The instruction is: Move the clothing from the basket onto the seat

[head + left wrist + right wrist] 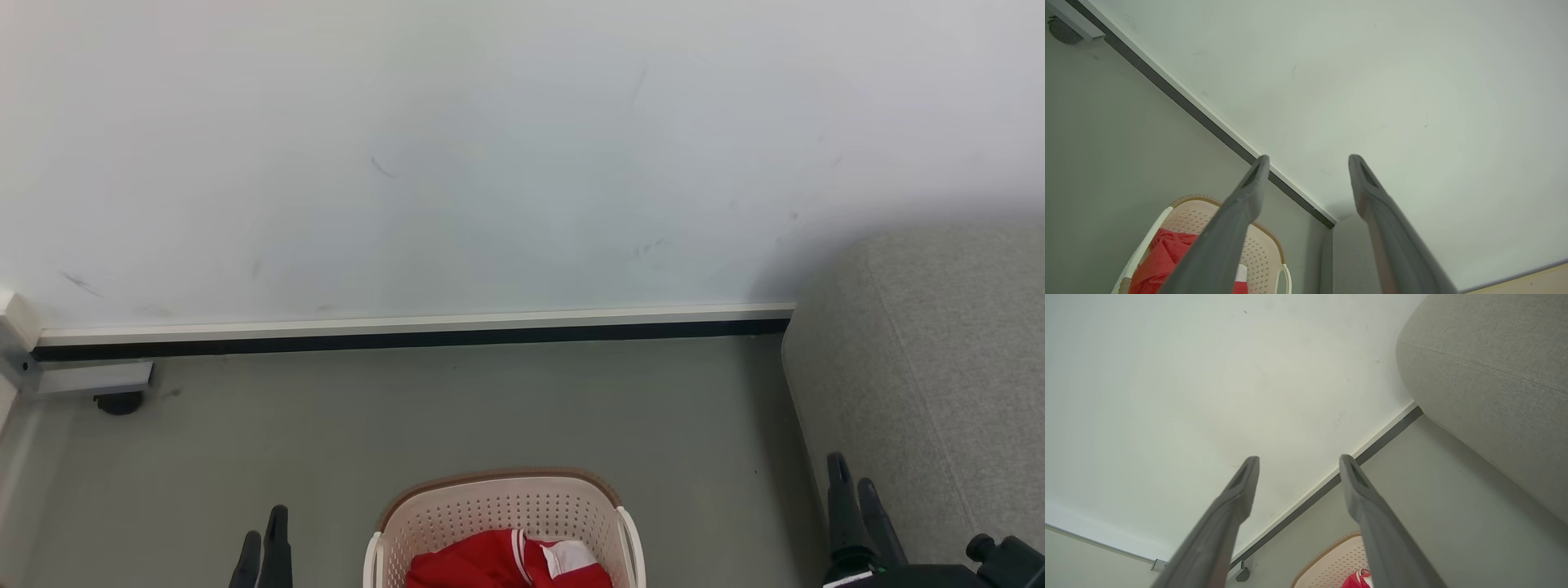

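1. Left wrist view: my left gripper is spread wide. Its two long dark fingers stand well apart, with nothing between them and the pale wall behind.
2. In the right wrist view, my right gripper is also spread wide and empty. Its fingers aim at the line where wall meets floor.
3. In the head view, the left gripper rises from the bottom edge, left of the basket and apart from it. The right gripper rises at the lower right, in front of the seat's near edge.
4. The basket sits on the grey floor between the two grippers, cut off by the bottom edge. It has cream-white perforated walls, a brown rim and a white handle on each side.
5. The clothing lies inside the basket. It is bunched bright red fabric with a red-and-white striped strip and a small white patch toward the right. Neither gripper touches it.
6. The seat, large, grey and coarsely woven, takes up the right side. It has a rounded edge and a seam line, and a strip of floor separates it from the basket.
7. A white baseboard with a dark strip beneath runs along the scuffed wall. At far left sits a metal bracket with a small black foot under it.
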`<state>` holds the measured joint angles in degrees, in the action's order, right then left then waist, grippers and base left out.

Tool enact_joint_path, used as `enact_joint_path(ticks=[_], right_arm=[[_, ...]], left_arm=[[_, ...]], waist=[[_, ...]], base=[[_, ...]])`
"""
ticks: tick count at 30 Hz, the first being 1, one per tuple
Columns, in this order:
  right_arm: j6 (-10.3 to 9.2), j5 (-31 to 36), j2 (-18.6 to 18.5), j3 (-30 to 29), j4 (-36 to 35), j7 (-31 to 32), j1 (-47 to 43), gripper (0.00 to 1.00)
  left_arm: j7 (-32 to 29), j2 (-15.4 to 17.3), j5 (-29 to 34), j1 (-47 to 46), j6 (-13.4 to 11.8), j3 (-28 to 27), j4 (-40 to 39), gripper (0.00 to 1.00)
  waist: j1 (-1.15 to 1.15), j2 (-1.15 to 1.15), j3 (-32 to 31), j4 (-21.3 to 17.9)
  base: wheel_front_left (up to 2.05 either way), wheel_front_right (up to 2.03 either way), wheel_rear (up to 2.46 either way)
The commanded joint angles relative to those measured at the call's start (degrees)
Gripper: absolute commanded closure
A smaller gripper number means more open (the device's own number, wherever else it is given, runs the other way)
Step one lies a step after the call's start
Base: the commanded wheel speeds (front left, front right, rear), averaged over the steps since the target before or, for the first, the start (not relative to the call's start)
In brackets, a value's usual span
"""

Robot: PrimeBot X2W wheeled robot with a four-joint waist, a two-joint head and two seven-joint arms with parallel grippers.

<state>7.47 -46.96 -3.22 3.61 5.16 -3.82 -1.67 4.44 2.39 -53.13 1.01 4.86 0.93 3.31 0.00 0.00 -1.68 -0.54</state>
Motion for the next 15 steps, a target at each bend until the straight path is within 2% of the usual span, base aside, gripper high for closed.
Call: enact_joint_path(ticks=[1,7,15], right_arm=[[0.02,2.8,-0.3,0.6,-1.4,-0.8,0.5,0.0],[0.02,8.1,-0.7,2.8,-1.5,-1.9,0.4,0.0],[0.02,10.1,-0.6,4.8,-1.4,-3.1,0.1,0.0]], left_arm=[[0.7,0.4,2.7,-0.1,-0.4,0.3,-1.5,0.0],[1.8,0.4,8.0,0.3,-1.7,1.1,-3.1,0.0],[3.0,0.5,12.8,0.8,-3.4,2.0,-5.1,0.0]], waist=[[0.0,0.0,0.0,0.0],[0.0,0.0,-0.3,-0.2],[0.0,0.0,-0.6,-0.3]], base=[[0.0,0.0,0.0],[0.0,0.0,0.0],[0.0,0.0,0.0]])
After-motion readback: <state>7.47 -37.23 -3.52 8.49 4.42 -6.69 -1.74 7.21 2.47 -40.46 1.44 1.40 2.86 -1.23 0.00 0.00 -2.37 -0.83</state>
